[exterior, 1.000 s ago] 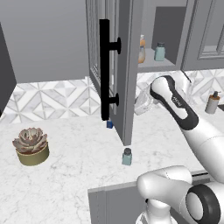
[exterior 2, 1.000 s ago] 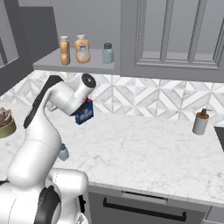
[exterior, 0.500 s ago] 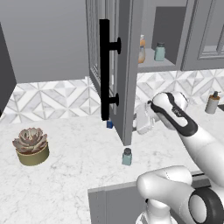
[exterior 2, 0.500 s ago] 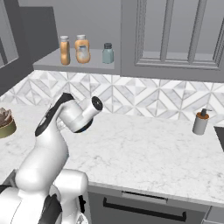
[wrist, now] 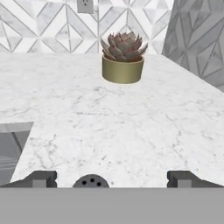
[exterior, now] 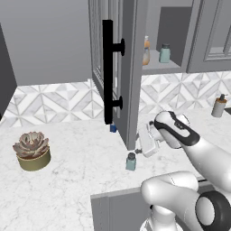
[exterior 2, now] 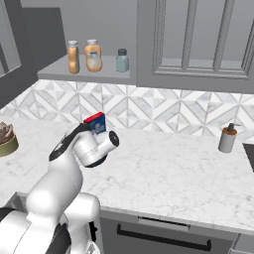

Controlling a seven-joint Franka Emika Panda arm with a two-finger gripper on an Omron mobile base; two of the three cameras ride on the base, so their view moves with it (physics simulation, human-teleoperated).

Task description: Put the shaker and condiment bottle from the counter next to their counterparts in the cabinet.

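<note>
My end effector (wrist: 111, 178) is spread wide and holds nothing; the shaker's (exterior: 131, 161) dark perforated cap shows low between the fingertips (wrist: 40, 178). It stands on the worktop (exterior: 72, 180) below the open cabinet (exterior: 131, 67) door's edge. Further along sits a succulent (wrist: 123, 60) in a gold pot. On the cabinet shelf stand two orange bottles (exterior 2: 93, 55) and a teal shaker (exterior 2: 122, 60); I can't read their labels. A blue box (exterior 2: 95, 123) with a red top is illegible too.
</note>
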